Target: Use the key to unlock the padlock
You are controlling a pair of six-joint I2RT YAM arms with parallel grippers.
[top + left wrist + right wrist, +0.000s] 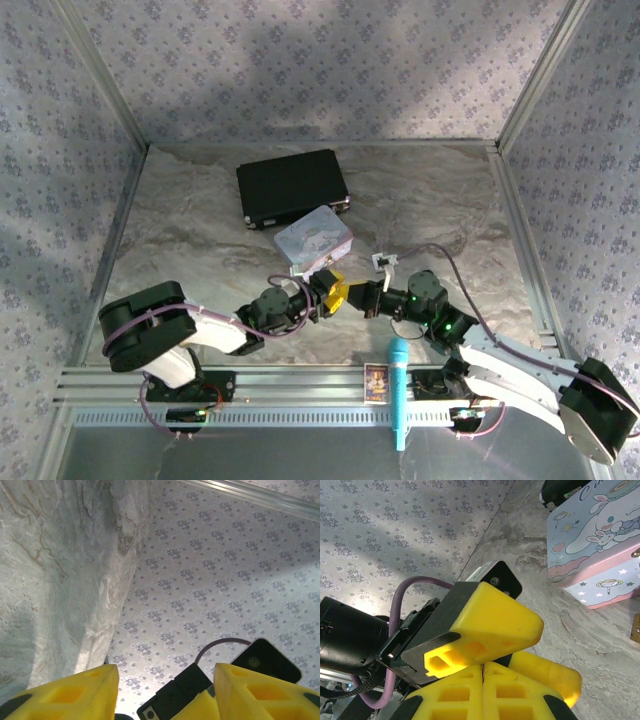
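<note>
Seen from above, the two grippers are parked nose to nose mid-table: the left gripper (335, 293) at 9 o'clock of the meeting point, the right gripper (363, 298) at 3, touching or as good as. The left one's yellow fingers (85, 692) are parted with a clear gap. Nothing is seen held in that gap, just the other arm's black hardware beyond it. The right one's fingers (465, 700) are pressed flat together, and whether anything thin is pinched in that seam can't be told. In the right wrist view, one left finger is laid right across the right fingertips. The padlock and key are too small or too hidden to be picked out, honestly.

Room-wise, it's tight at 12 o'clock. The pastel tin (313, 240) is sat just beside the grippers, its near edge almost on the left fingers. A black case (292, 187) is tucked against the tin's far side at 11, touching or nearly.

Bare table (190, 240) is left open from 1 to 2 o'clock, out to the patterned walls (60, 150). At 6 o'clock the front rail (270, 385) is crossed by a blue microphone (399, 395). A small card (375, 383) is stood just beside it at its 9.
</note>
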